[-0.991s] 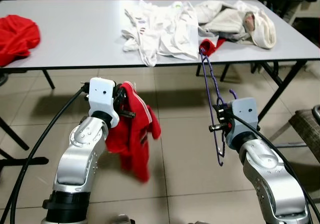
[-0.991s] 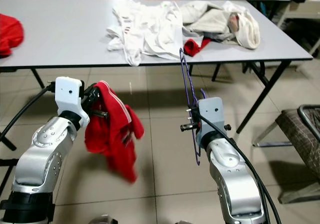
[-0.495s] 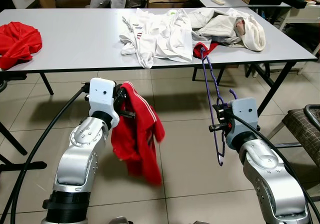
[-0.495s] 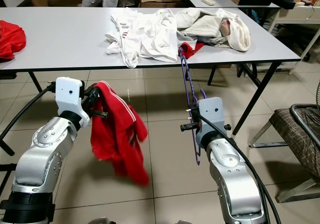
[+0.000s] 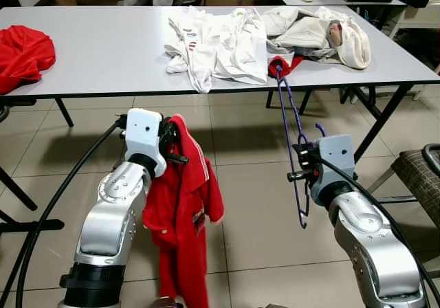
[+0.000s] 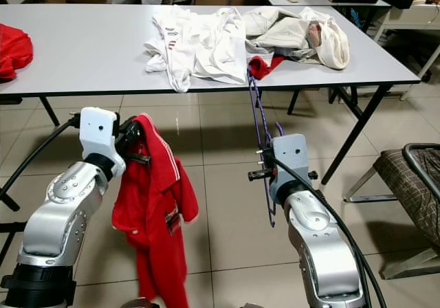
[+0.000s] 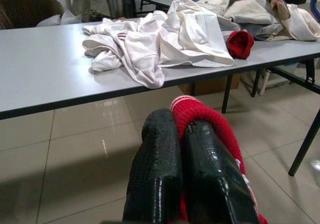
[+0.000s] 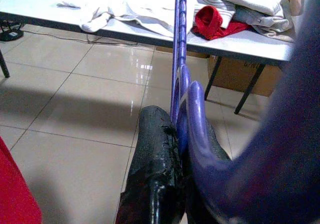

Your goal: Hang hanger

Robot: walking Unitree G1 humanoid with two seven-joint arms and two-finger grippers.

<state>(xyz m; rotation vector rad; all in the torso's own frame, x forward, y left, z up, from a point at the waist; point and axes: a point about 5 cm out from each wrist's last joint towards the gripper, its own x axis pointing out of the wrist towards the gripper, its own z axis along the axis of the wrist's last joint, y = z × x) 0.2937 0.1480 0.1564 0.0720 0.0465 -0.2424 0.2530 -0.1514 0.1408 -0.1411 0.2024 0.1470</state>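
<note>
My left gripper [image 5: 170, 137] is shut on a red garment [image 5: 183, 218] with white stripes, which hangs long and limp toward the floor. In the left wrist view the fingers [image 7: 160, 169] pinch the red garment's ribbed collar [image 7: 202, 114]. My right gripper [image 5: 300, 162] is shut on a purple hanger [image 5: 290, 129], held upright in front of the table's edge. The right wrist view shows the purple hanger [image 8: 179, 59] rising between the black fingers [image 8: 152, 169]. The two grippers are level, about a forearm's width apart.
A grey table [image 5: 103, 53] stands ahead with a heap of white clothes [image 5: 220, 43], cream clothes [image 5: 323, 29] and a red cloth [image 5: 24, 50] at its left end. A chair [image 5: 419, 177] stands at the right. Tiled floor lies below.
The red garment has swung down and unfolded, now hanging straight and longer below the left gripper. The camera has shifted slightly. Both arms hold their places.
</note>
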